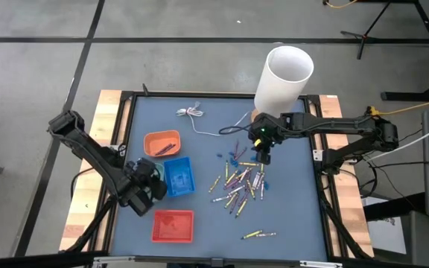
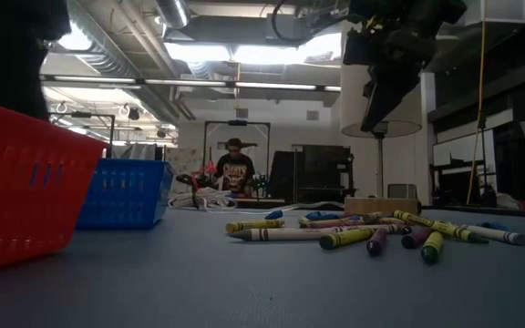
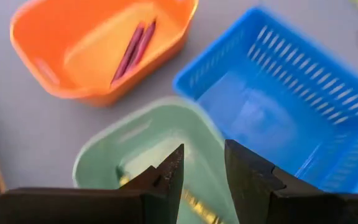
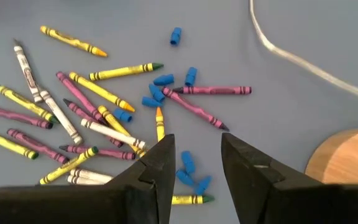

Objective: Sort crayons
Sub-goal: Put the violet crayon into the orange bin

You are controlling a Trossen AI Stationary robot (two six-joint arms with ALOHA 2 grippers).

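The left claw (image 3: pixel 201 180) hangs over a green tray (image 3: pixel 104 155), next to the blue basket (image 1: pixel 179 176) and the orange tray (image 1: pixel 161 144). Its fingers are spread, pinching nothing. The right claw (image 4: pixel 194 168) floats above the crayons (image 1: pixel 238 182), spread too, with nothing in it. The crayons lie in a messy pile in the middle of the bench (image 1: pixel 199 231). Two purple ones (image 3: pixel 135 50) sit in the orange tray.

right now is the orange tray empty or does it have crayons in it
Not empty: the orange tray holds two purple crayons lying side by side on its floor.
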